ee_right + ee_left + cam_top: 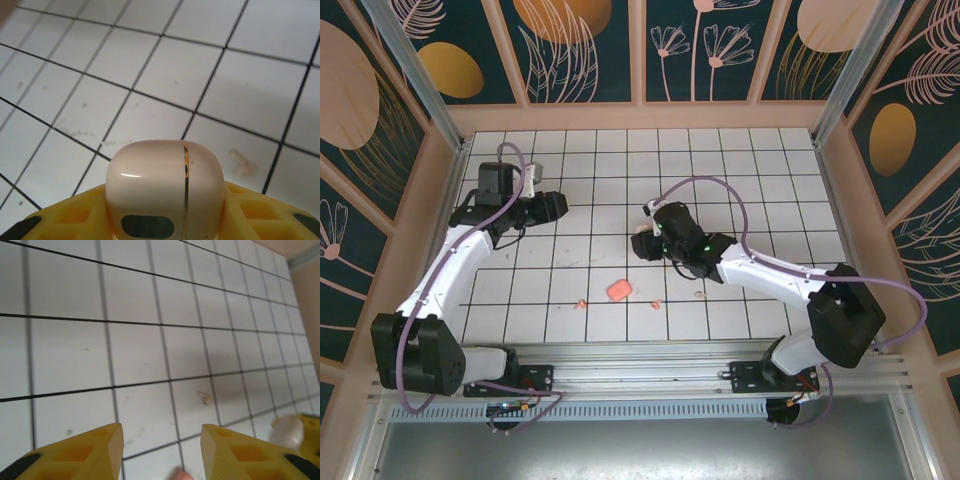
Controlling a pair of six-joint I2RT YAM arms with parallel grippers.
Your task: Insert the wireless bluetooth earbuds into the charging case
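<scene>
— Cream, glossy, gold-seamed: the rounded charging case [165, 185] sits clamped between the right arm's yellow fingers [250, 210], over the white gridded table [760, 180].
— And the left yellow fingers [95, 445]?
— Apart, holding nothing, over the tiles.
— Where are the tiny pale peach earbuds [656, 303]?
— Three lie loose on the table's near tiles, on either side of a salmon-pink rounded case [618, 290], apart from it.
</scene>
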